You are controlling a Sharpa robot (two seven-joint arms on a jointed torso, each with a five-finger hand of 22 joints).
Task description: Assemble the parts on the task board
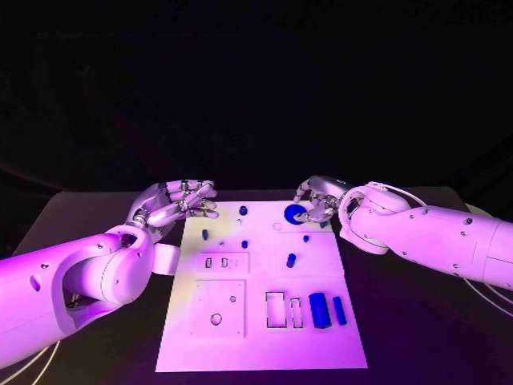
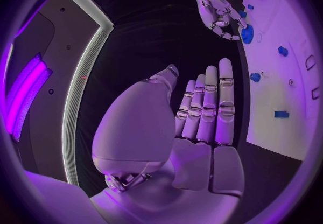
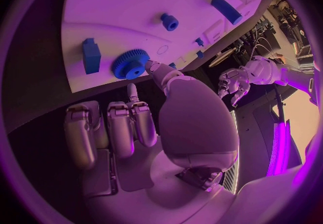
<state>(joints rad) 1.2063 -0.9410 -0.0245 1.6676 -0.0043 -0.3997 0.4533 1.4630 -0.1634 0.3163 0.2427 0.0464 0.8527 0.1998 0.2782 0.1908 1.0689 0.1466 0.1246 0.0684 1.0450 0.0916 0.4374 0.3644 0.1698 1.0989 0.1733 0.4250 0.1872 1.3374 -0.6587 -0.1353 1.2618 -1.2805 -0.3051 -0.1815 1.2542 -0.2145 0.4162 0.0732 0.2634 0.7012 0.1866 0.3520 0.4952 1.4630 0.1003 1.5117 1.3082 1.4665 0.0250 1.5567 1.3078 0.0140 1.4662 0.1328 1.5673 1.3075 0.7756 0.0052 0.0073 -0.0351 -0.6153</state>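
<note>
gear: flat on the board, far right corner
right hand: at the gear, one fingertip touching its rim, not gripped
left hand: fingers extended, nothing held, farther off

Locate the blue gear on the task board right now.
In the head view the blue gear lies at the far right part of the task board, right beside the right hand; the right wrist view shows a fingertip at its toothed rim.

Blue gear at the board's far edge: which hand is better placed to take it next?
Right. The right hand already has a fingertip at the blue gear on the task board; the left hand is open off the board's left edge.
</note>
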